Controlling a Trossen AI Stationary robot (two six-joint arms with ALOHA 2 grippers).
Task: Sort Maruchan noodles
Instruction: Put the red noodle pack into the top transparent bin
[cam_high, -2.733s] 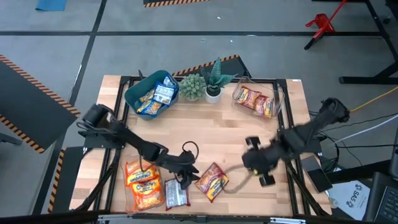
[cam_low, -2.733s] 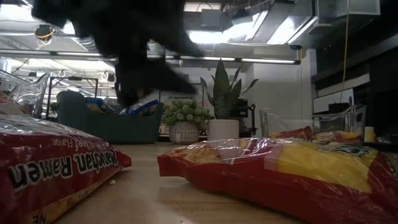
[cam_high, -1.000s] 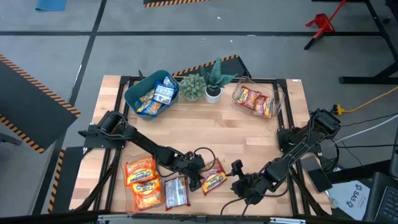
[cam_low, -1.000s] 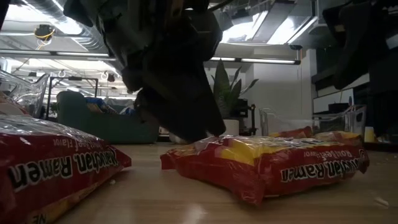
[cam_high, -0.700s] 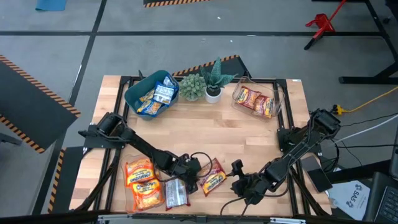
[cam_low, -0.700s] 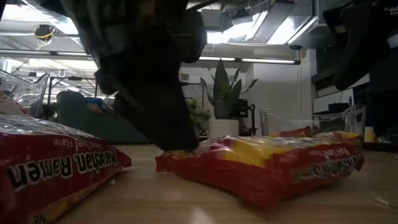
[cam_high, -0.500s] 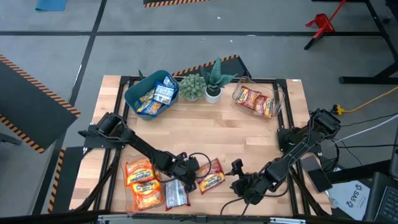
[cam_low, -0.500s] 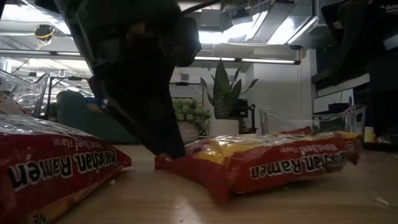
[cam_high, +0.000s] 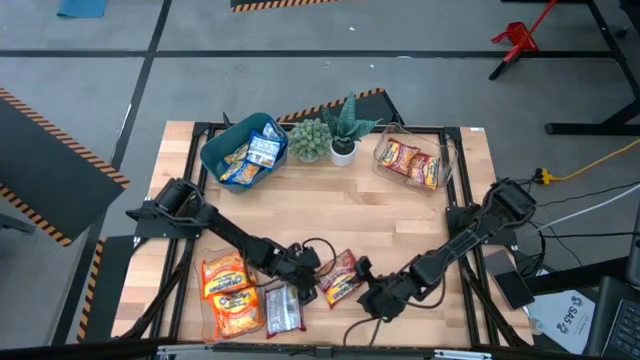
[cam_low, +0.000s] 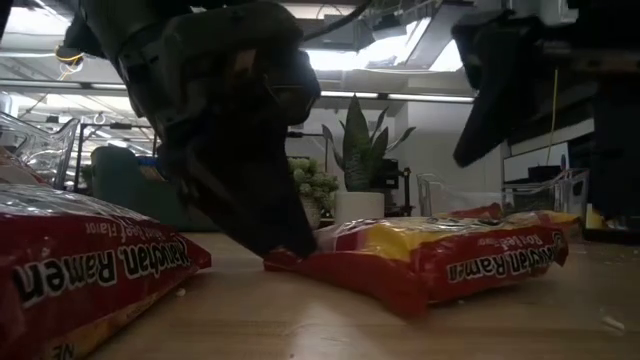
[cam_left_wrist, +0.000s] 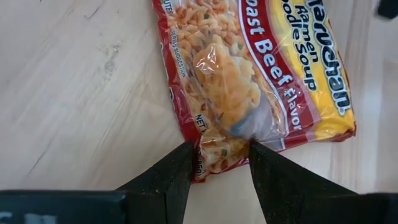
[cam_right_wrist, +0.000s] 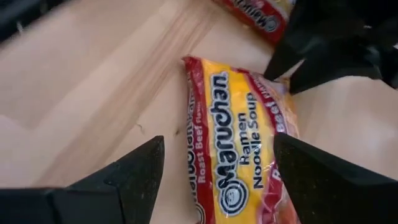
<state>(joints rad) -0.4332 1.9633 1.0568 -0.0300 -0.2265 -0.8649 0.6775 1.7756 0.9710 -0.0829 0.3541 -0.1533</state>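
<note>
A corner of the Roast Beef Maruchan packet (cam_left_wrist: 249, 81) is pinched between the left gripper (cam_left_wrist: 219, 163) fingers, apparently for dragging. The right gripper (cam_right_wrist: 214, 171) is held wide open just above it, empty, seemingly awaiting transfer toward the clear tub (cam_high: 447, 160).

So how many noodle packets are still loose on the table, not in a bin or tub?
2: a silvery packet near the left front corner and a red packet between both hands. Others may be hidden underneath.
</note>
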